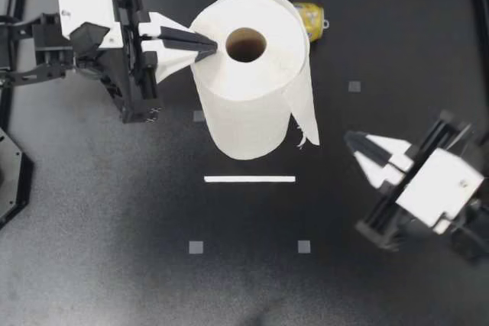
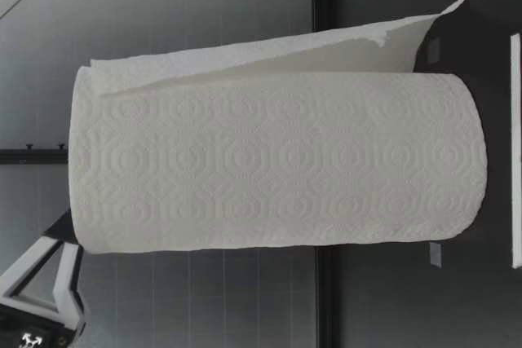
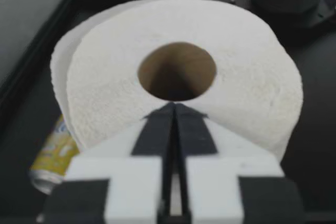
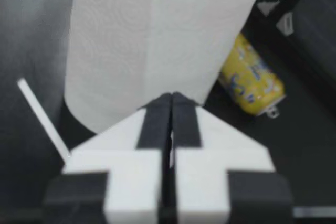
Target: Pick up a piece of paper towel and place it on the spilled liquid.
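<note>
A white paper towel roll stands upright in the middle of the black table. A loose sheet hangs down its right side. My left gripper is shut, its tips over the roll's top at the rim of the cardboard core. My right gripper is shut with nothing in it, pointing at the roll from the right, a short way off the loose sheet. In the right wrist view the roll stands just ahead of the shut fingertips. I see no spilled liquid.
A yellow can lies on its side behind the roll, toward the back rail. A white strip lies flat in front of the roll. Small grey squares mark the table.
</note>
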`<state>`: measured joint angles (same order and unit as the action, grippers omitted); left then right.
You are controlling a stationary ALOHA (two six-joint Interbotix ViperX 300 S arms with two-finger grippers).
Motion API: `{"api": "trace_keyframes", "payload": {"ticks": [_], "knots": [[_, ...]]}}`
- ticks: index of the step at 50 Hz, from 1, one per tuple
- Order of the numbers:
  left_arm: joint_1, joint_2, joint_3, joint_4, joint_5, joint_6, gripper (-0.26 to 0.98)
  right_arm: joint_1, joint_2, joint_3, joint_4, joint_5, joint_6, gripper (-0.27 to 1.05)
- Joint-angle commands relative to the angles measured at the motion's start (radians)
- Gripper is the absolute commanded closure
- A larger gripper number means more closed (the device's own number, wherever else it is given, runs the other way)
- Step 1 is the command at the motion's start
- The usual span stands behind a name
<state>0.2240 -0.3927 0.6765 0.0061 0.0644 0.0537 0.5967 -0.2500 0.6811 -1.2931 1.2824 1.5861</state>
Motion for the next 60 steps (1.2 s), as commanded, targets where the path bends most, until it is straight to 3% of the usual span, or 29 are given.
{"api": "trace_keyframes", "payload": {"ticks": [1,5,12,14,22,34,60], "knots": [[0.005,-0.005,-0.029,0.002,0.029,0.002,0.68,0.008,0.063,-0.011,-0.031,0.003,0.083,0.58],[0.005,-0.005,-0.029,0.002,0.049,0.003,0.68,0.008,0.127,-0.017,-0.038,0.005,0.138,0.44],[0.006,-0.003,-0.031,0.003,0.063,0.003,0.68,0.008,0.255,-0.054,-0.038,0.046,0.232,0.01],[0.006,-0.002,-0.032,0.002,0.063,0.002,0.68,0.008,0.273,-0.064,-0.038,0.075,0.256,-0.04],[0.005,0.003,-0.032,0.003,0.064,0.002,0.68,0.008,0.354,-0.100,-0.037,0.242,0.425,-0.03],[0.005,0.017,-0.035,0.003,0.064,0.000,0.68,-0.020,0.436,-0.110,-0.037,0.265,0.653,-0.03],[0.005,0.028,-0.032,-0.003,0.064,-0.006,0.68,-0.137,0.502,-0.149,-0.095,0.202,0.684,-0.03]]}}
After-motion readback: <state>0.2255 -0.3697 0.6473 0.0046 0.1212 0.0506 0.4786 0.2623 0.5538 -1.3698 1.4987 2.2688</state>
